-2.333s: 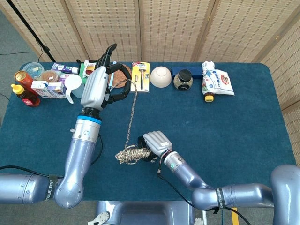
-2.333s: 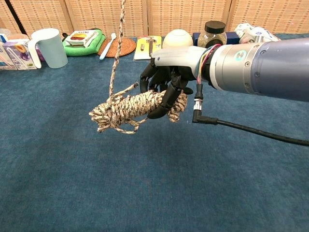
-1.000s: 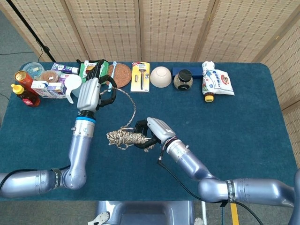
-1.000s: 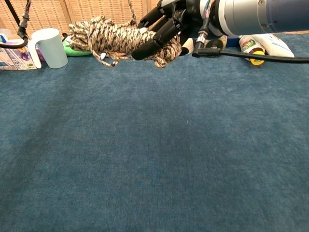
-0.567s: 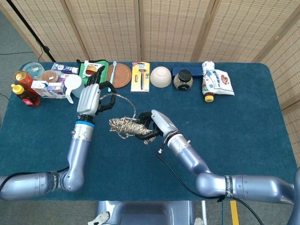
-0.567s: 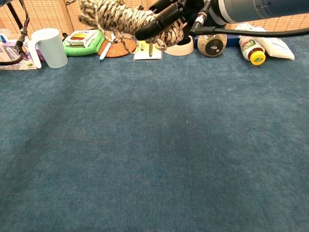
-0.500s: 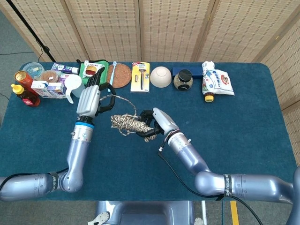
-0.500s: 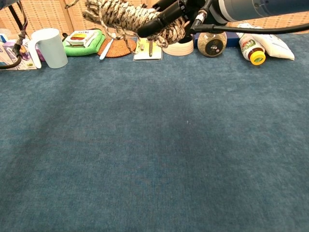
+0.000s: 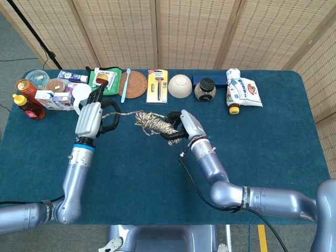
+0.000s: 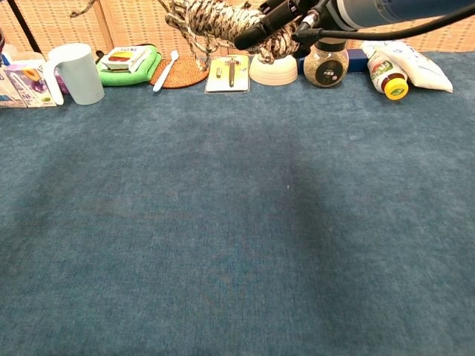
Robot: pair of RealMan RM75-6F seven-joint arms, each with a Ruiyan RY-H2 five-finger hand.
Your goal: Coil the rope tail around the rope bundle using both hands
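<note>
Head view: rope bundle (image 9: 154, 124) held up off the blue counter (image 9: 273, 152), gripped at its right end by the right hand (image 9: 184, 127), fingers wrapped around the coils. Long axis running roughly left to right, tilted a little, free end toward the left hand (image 9: 90, 118). Rope tail (image 9: 124, 114) stretched nearly straight from the bundle's left end across to the left hand, pinched there between curled fingers. Likely light and soft, slack-prone; best kept taut, with hold taken at the tail's far end and at the bundle's end clear of the wraps, so each turn lies snug.

Chest view: rope bundle (image 10: 215, 20) high at the top edge, above the row of items at the back, dark fingers (image 10: 269, 24) of the right hand clasped over it. Frayed loops hanging below, likely to snag. Left hand out of frame here.
</note>
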